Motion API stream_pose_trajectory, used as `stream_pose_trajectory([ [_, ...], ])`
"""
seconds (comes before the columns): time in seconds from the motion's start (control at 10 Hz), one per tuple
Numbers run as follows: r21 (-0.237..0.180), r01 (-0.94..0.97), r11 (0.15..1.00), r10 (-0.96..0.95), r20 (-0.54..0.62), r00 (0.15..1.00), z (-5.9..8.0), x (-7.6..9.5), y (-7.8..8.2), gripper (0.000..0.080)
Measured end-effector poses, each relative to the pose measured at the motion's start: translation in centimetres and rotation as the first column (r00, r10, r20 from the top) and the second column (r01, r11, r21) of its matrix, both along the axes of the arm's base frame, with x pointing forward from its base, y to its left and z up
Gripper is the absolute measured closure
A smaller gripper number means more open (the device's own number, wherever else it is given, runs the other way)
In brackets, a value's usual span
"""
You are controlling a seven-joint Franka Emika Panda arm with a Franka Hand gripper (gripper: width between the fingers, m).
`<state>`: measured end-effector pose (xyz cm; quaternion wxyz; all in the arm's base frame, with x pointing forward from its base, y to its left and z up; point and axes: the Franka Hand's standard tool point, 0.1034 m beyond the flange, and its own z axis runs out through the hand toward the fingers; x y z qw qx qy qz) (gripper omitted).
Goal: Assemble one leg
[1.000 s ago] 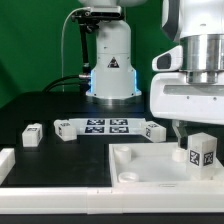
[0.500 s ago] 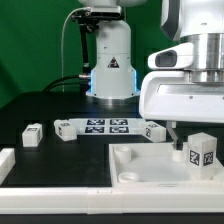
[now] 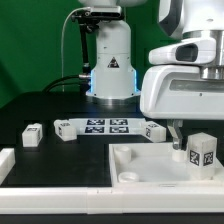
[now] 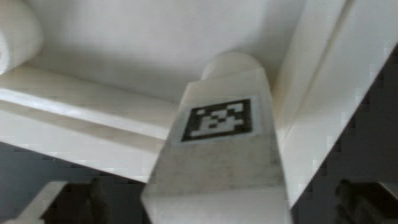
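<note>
Tool [image 3: 184, 141] spread fully wide, gripping nothing, hovering over the tray [image 3: 140, 158]. Leg [image 3: 201, 151] stands upright in the tray at the exterior view's right, directly beneath the tool, long axis vertical, between the fingers' line.

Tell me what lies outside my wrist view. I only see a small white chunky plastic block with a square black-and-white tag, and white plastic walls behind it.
Observer: That small white chunky plastic block stands upright on the large white square plastic tray, at the exterior view's right.
Operator: Report any other loose blocks.
Observer: Three more small white tagged blocks lie on the black table beyond the tray. The lone block sits at the exterior view's left.
Operator: Locate the other two.
Observer: The left end block and the right end block lie beside either end of the marker board.
</note>
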<state>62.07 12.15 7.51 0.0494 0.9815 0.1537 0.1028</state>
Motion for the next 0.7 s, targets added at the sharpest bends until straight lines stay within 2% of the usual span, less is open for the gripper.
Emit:
stream_pose_trajectory([
  [0.1, -0.021, -0.068, 0.997, 0.068, -0.003, 0.998, 0.01, 0.06, -0.17, 0.0151],
  [0.2, -0.02, -0.061, 0.998, 0.061, -0.003, 0.998, 0.01, 0.07, -0.22, 0.0151],
  [0.3, -0.02, -0.061, 0.998, 0.061, -0.003, 0.998, 0.01, 0.07, -0.22, 0.0273],
  [0.4, -0.02, -0.061, 0.998, 0.061, -0.003, 0.998, 0.0, 0.07, -0.23, 0.0273],
  [0.5, -0.014, -0.039, 0.999, 0.039, -0.001, 0.999, 0.0, 0.07, -0.22, 0.0424],
  [0.6, -0.007, -0.005, 1.0, 0.005, 0.002, 1.0, 0.01, 0.08, -0.24, 0.0508],
  [0.7, -0.007, -0.006, 1.0, 0.006, 0.002, 1.0, 0.01, 0.08, -0.26, 0.0508],
])
